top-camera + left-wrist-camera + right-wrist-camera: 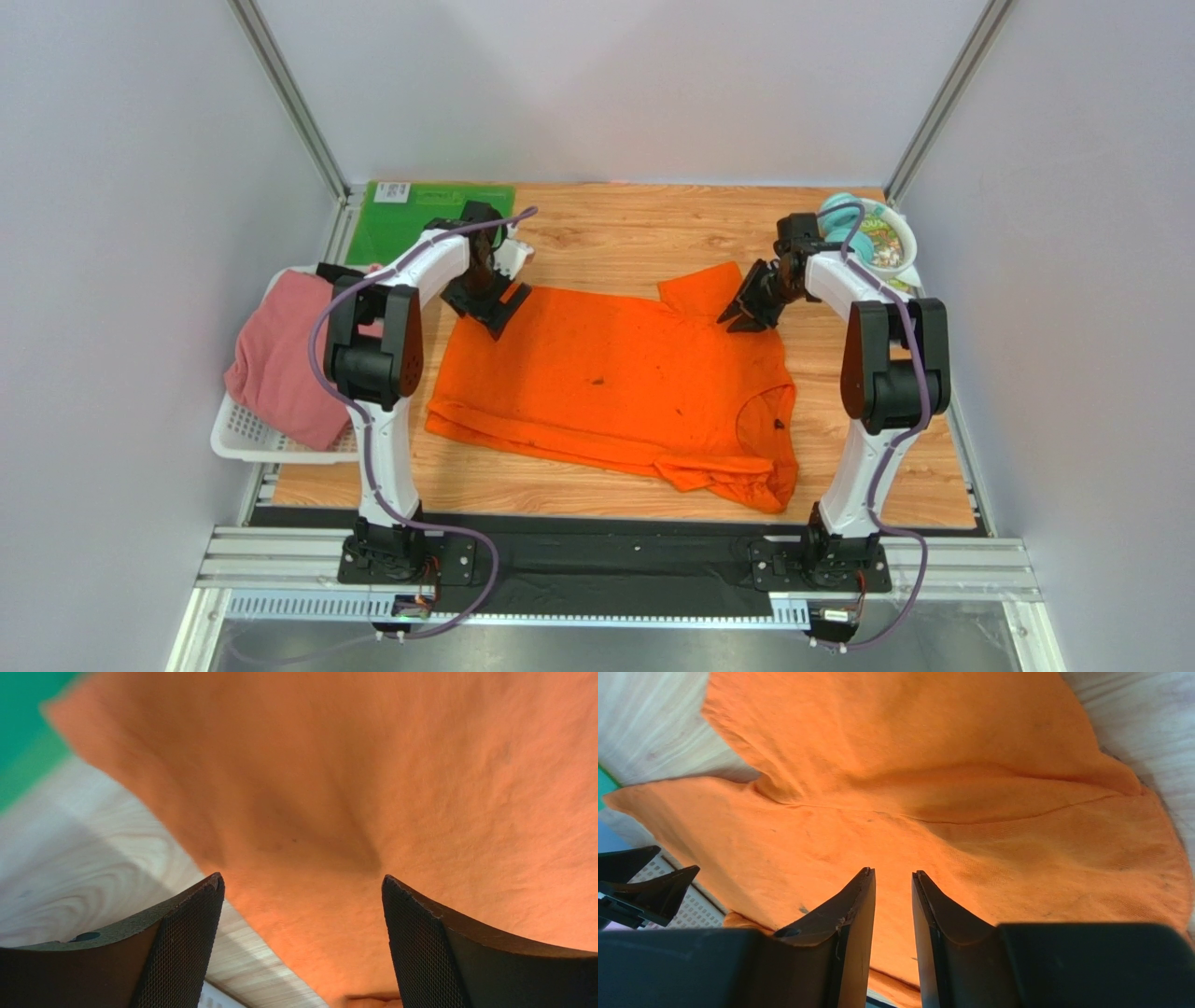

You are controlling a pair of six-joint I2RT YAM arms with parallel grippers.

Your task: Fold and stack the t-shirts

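Note:
The bright orange t-shirt lies spread on the wooden table, its sleeve pointing to the far side. My left gripper hovers over the shirt's far left corner, open. In the left wrist view its fingers straddle the cloth's edge with nothing pinched. My right gripper is at the shirt's far right, next to the sleeve. Its jaws stand a narrow gap apart just over the orange cloth. A dusty pink t-shirt is bunched in a white basket at the left.
A flat green mat lies at the far left of the table. A patterned bowl sits at the far right corner. The basket hangs off the table's left edge. White walls enclose the table on three sides.

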